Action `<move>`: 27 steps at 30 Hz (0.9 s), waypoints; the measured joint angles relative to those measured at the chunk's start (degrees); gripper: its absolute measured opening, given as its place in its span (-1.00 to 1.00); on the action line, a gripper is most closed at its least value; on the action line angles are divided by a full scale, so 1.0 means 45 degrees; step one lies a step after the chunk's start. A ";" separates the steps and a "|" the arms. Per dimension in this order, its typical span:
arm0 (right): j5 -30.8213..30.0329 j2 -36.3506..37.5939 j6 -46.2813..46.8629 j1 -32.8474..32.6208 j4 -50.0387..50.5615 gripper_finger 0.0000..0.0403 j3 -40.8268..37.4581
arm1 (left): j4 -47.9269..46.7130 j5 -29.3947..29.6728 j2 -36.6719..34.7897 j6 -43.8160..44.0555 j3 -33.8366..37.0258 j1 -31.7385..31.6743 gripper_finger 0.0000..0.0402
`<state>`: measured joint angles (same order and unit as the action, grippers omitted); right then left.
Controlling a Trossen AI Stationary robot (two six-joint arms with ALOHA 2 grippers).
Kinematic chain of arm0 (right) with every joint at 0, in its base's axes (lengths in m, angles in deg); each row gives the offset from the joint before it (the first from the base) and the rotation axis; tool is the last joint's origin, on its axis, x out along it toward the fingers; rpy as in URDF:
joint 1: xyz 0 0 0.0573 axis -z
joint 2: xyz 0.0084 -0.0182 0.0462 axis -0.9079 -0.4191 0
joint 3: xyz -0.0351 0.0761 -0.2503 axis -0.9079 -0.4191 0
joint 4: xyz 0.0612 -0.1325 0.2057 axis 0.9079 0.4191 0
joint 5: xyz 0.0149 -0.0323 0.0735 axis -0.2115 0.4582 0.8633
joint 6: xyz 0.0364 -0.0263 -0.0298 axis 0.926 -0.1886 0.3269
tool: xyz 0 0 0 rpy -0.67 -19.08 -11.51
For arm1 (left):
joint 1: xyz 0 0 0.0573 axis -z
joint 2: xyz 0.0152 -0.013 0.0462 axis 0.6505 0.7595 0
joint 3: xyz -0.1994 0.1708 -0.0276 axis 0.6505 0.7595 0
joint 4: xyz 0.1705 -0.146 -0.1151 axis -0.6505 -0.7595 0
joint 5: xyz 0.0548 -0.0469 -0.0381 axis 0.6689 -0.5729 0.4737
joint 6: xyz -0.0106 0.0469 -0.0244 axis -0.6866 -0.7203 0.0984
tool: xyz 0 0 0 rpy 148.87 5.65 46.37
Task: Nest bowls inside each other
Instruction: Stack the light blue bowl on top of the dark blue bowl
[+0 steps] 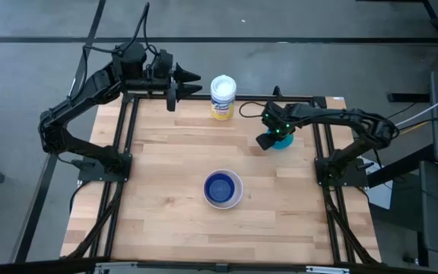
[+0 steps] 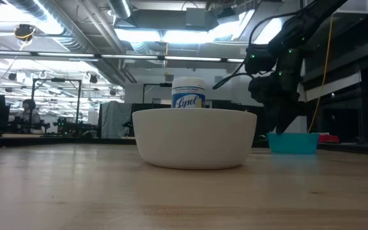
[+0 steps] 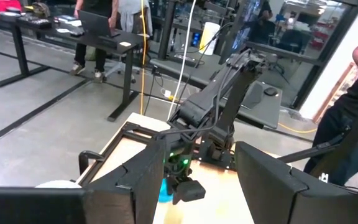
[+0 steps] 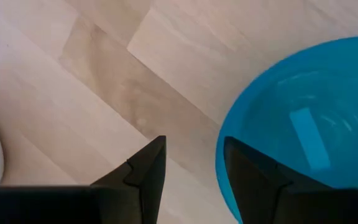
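A teal bowl [image 1: 284, 143] sits on its base at the table's far right. My right gripper [image 4: 192, 144] hangs open just over it, pointing steeply down; the bowl's near rim [image 4: 219, 163] runs between the two fingers, one finger over the inside and one outside. In the low view the gripper [image 2: 285, 128] reaches down to the teal bowl [image 2: 292, 142]. At mid-table stands the white bowl [image 2: 197, 137], with a dark blue bowl [image 1: 220, 188] nested in it. My left gripper [image 1: 192, 82] waits open, raised over the far left edge.
A white canister with a yellow label [image 1: 223, 97] stands at the far edge, between the two arms. Bare wood lies all around the white bowl's rim [image 1: 239, 183]. Black frame rails run along the table's left and right sides.
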<state>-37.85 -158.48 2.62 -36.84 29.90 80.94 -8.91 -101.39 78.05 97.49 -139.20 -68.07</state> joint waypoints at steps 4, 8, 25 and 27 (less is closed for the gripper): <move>-0.0026 -0.0176 0.0093 0.0004 -0.0216 -0.19 -0.0001 | 0.0000 -0.0063 0.0000 0.0010 0.0000 -0.0033 -0.05; -0.0034 -0.0236 0.0101 0.0004 -0.0256 -0.24 -0.0001 | 0.0000 -0.0073 0.0000 0.0015 0.0000 -0.0028 -0.05; -0.0180 -0.0236 0.0471 0.0000 -0.0683 -0.95 0.0004 | -0.0005 -0.0170 0.0000 0.0010 0.0000 -0.0023 -0.05; -0.0285 -0.0236 0.0423 0.0000 -0.0790 -0.98 0.0004 | -0.0005 -0.0175 0.0000 -0.0028 0.0000 -0.0023 -0.05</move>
<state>-39.13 -159.54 4.52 -36.84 26.34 80.96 -8.94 -102.18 78.05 97.36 -139.20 -68.17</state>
